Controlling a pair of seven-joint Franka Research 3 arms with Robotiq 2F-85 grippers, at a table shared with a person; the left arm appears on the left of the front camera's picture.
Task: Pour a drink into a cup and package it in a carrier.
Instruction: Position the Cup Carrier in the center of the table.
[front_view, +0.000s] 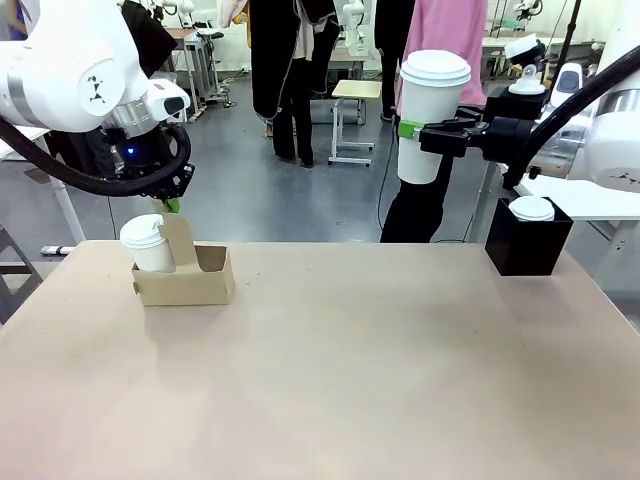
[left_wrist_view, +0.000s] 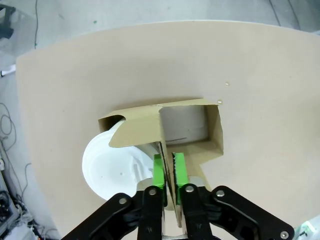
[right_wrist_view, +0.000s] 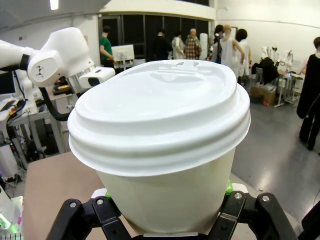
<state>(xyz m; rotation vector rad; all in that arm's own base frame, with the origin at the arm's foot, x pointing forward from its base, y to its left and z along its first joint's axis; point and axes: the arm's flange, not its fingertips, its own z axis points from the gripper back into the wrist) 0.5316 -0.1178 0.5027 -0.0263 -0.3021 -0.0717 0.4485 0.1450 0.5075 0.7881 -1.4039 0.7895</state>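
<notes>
My left gripper (front_view: 175, 205) has its tips hidden behind the carrier (front_view: 190, 285) at middle left, though its wrist view shows them pinching the tab (left_wrist_view: 142, 130) beside a second cup (front_view: 150, 245), while my right gripper (front_view: 425, 133) clamps the lidded cup (front_view: 433, 100) upper right, black box (front_view: 527, 250) far right

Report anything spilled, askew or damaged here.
Only a small spill stands out. A couple of small drops lie on the table beside the carrier. The carrier sits flat, its handle tab pinched by the left gripper, one lidded cup upright in a pocket. The right gripper holds the second cup upright, lid on.
</notes>
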